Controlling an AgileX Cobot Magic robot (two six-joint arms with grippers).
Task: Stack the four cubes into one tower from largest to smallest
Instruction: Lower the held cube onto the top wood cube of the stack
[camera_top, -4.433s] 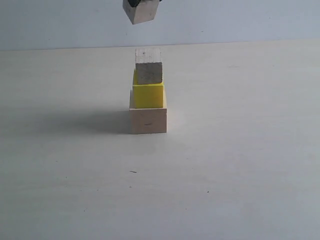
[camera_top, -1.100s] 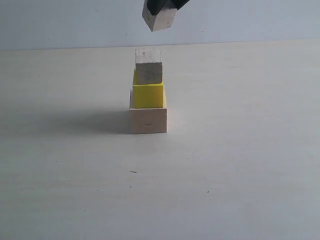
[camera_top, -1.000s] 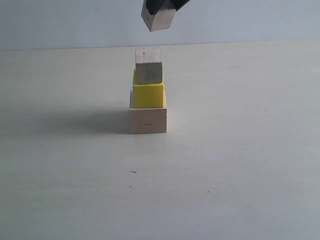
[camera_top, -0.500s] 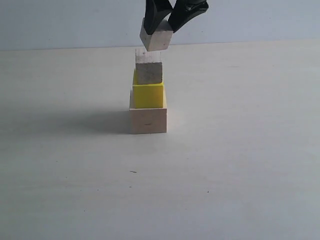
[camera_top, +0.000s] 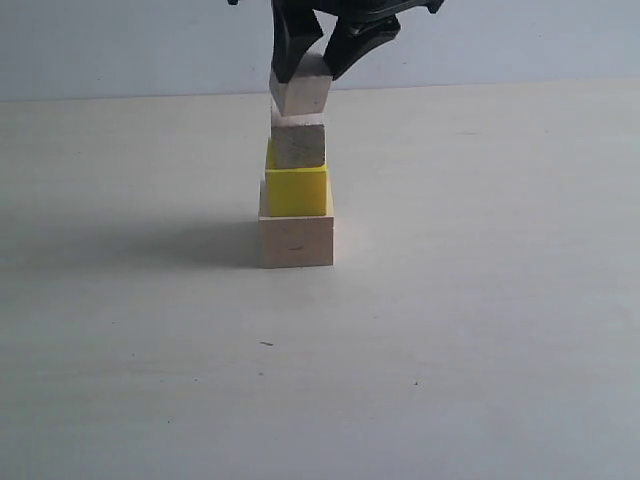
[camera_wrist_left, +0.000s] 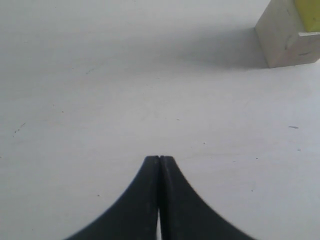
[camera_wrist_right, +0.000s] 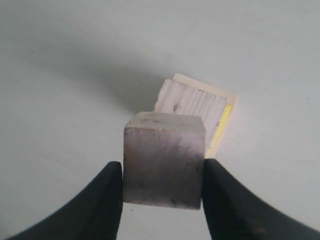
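Note:
Three cubes stand stacked on the table: the largest pale wood cube (camera_top: 296, 242) at the bottom, the yellow cube (camera_top: 297, 191) on it, and a smaller plain wood cube (camera_top: 298, 146) on top. My right gripper (camera_top: 310, 72) is shut on the smallest greyish cube (camera_top: 300, 93), which sits slightly tilted right at that top cube; contact between them cannot be told. The right wrist view shows the greyish cube (camera_wrist_right: 164, 160) between the right gripper (camera_wrist_right: 162, 172) fingers, above the small wood cube (camera_wrist_right: 192, 102). My left gripper (camera_wrist_left: 159, 159) is shut and empty, over the table, away from the pale cube (camera_wrist_left: 285, 40).
The pale table (camera_top: 480, 300) spreads around the stack on all sides. A light wall (camera_top: 520, 40) runs behind the table's far edge. The stack casts a shadow to its left (camera_top: 150, 245).
My right gripper has come down with the greyish cube, from well above the stack to the top of the small wood cube. The left gripper has not moved.

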